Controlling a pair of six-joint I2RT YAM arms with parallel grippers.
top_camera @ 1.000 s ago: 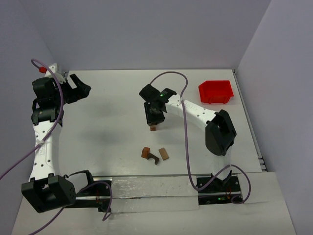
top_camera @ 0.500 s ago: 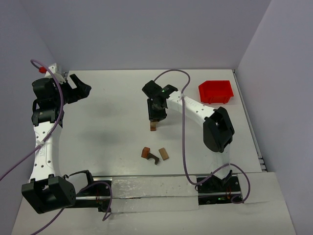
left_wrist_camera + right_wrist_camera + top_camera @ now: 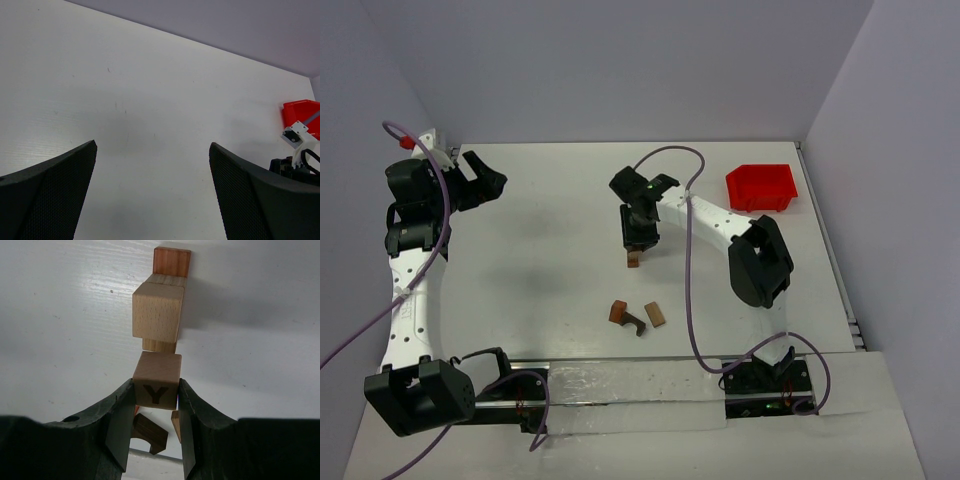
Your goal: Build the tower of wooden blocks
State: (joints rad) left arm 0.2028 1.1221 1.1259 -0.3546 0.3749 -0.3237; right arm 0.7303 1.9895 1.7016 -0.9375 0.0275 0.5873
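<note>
My right gripper (image 3: pixel 156 390) is shut on a tan wood cube (image 3: pixel 156 380) with a dark letter Y on its face. It holds the cube just above and on the near side of the tower (image 3: pixel 156 312), a narrow stack of tan blocks with a reddish one (image 3: pixel 171 262) at its foot. In the top view the right gripper (image 3: pixel 640 238) hangs over the tower (image 3: pixel 633 261) at mid-table. Three loose wood blocks lie nearer the bases: a reddish one (image 3: pixel 618 311), a dark arch (image 3: pixel 634 323) and a tan one (image 3: pixel 655 315). My left gripper (image 3: pixel 485 180) is open and empty at the far left.
A red bin (image 3: pixel 761 187) stands at the back right, and its corner (image 3: pixel 300 112) also shows in the left wrist view. Purple cables loop from both arms. Walls close the table at the back and on both sides.
The right arm's elbow has swung slightly left and the gripper has shifted a little with the Y cube still held. The left arm has not moved.
</note>
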